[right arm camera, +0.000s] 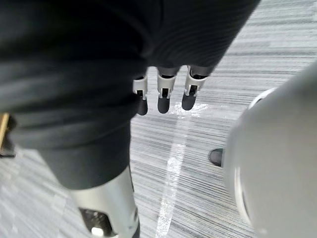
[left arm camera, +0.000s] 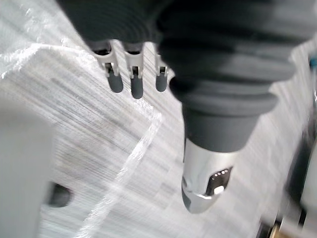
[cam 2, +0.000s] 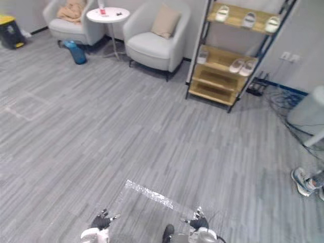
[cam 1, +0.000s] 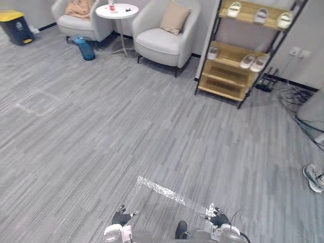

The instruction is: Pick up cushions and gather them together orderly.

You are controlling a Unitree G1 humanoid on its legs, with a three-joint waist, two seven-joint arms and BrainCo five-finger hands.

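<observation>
Left eye view: a beige cushion point(cam 1: 174, 17) leans upright against the back of the nearer grey armchair point(cam 1: 162, 43), far across the floor from the robot. A round white table point(cam 1: 117, 11) stands on one side of this chair and a wooden shoe rack point(cam 1: 238, 50) on the other side. The left hand point(cam 1: 121, 217) and the right hand point(cam 1: 219, 218) hang low at the bottom edge, near a strip of shiny tape point(cam 1: 162, 190) on the floor, well apart from any cushion.

Right eye view: on the farther armchair point(cam 2: 68, 28) lies a peach-coloured soft thing point(cam 2: 71, 10). Whether it is a cushion or a crumpled cloth, I cannot tell.

Left wrist view: the fingers point(left arm camera: 132, 84) point down at a slant over the floor, relaxed, and they hold nothing.

Right wrist view: the fingers point(right arm camera: 164, 101) are likewise straight and empty.

I judge the beige cushion to be light, soft and not fragile. It will probably squash and sag if pinched at one corner. Better, I think, to take it by its two side edges, one hand on each, or with a deep grasp over the top edge.
</observation>
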